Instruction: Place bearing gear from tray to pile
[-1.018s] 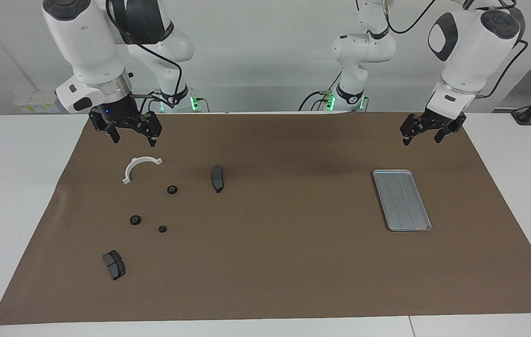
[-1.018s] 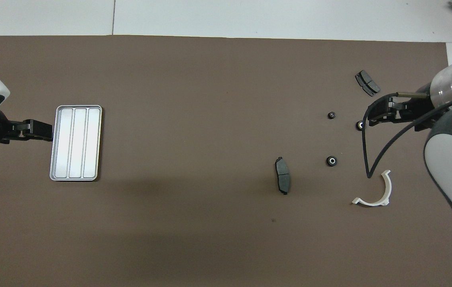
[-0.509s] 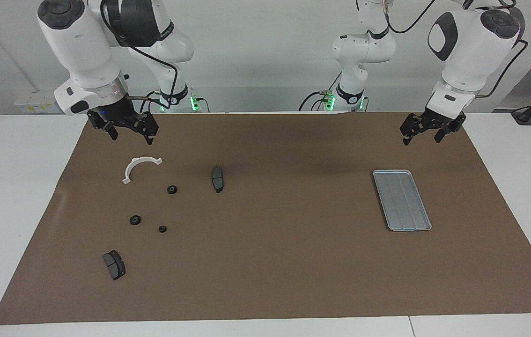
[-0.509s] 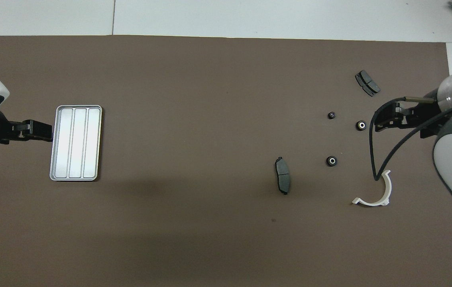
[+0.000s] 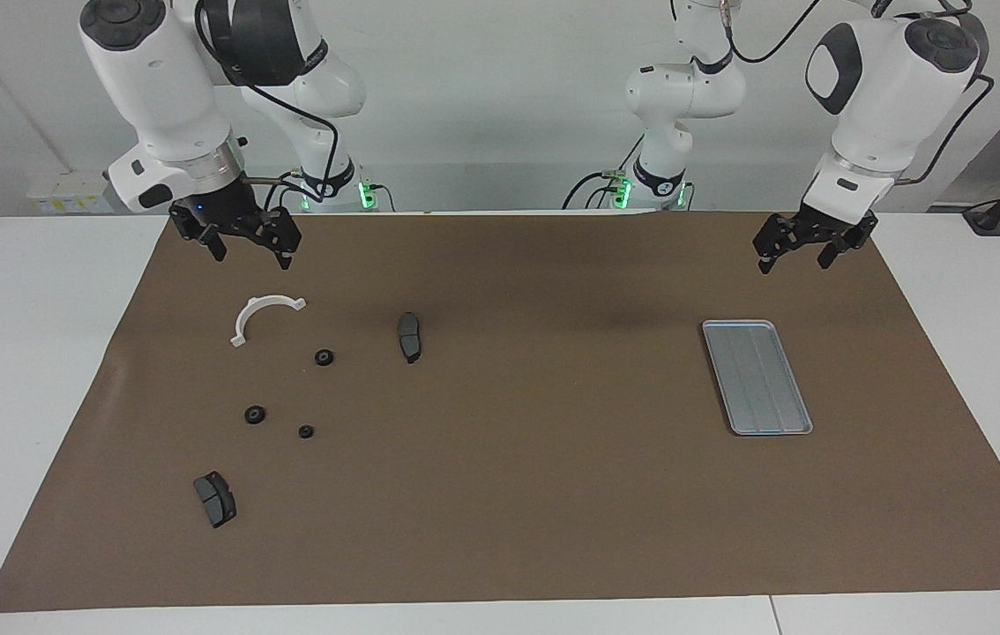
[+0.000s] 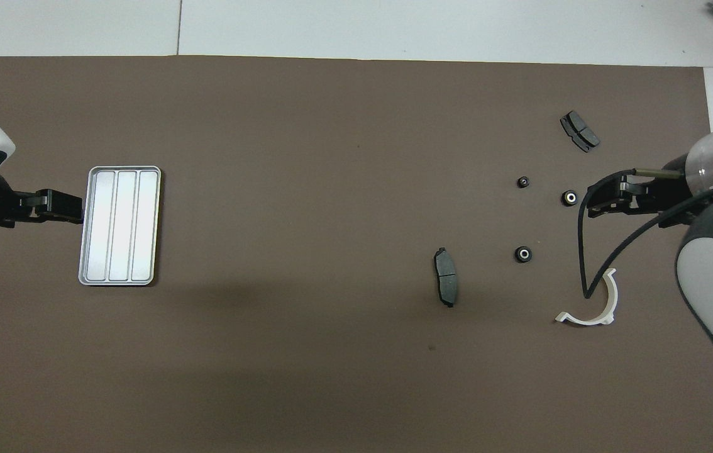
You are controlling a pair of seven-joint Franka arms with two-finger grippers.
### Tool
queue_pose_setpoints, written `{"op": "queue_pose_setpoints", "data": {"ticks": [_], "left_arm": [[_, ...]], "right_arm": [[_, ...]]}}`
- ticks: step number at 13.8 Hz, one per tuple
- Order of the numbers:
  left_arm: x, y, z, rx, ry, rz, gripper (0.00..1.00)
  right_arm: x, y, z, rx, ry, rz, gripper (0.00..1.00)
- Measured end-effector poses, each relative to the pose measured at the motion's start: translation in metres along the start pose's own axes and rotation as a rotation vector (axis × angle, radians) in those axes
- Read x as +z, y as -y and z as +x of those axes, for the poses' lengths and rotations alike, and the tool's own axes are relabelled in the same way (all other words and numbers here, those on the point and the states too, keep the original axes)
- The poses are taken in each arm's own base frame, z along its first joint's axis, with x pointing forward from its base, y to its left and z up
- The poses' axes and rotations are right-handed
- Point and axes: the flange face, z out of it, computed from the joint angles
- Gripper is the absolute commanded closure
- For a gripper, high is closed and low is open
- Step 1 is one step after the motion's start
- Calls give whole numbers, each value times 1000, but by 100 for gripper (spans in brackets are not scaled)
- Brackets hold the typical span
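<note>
Three rings (image 5: 324,357) lie on the surface among the pile near the bracket (image 5: 264,316); tray (image 5: 757,377) bare. Right gripper (image 5: 241,249) apparently spread, empty; left gripper (image 5: 804,250) spread, waiting.

No text, label, brand, number or sign can be read in either view. No marking is seen on the white shells of the arms, on the tray (image 5: 757,377), on the brown mat (image 5: 535,494) or on the parts lying on it.
</note>
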Motion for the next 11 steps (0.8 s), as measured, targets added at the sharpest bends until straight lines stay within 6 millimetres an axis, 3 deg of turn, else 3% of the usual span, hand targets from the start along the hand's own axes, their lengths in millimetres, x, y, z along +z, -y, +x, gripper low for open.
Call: {"op": "queue_pose_setpoints", "data": {"ticks": [11], "left_arm": [[0, -4, 0, 7, 0, 0, 0]], "right_arm": [[-16, -4, 5, 5, -61, 15, 0]]}}
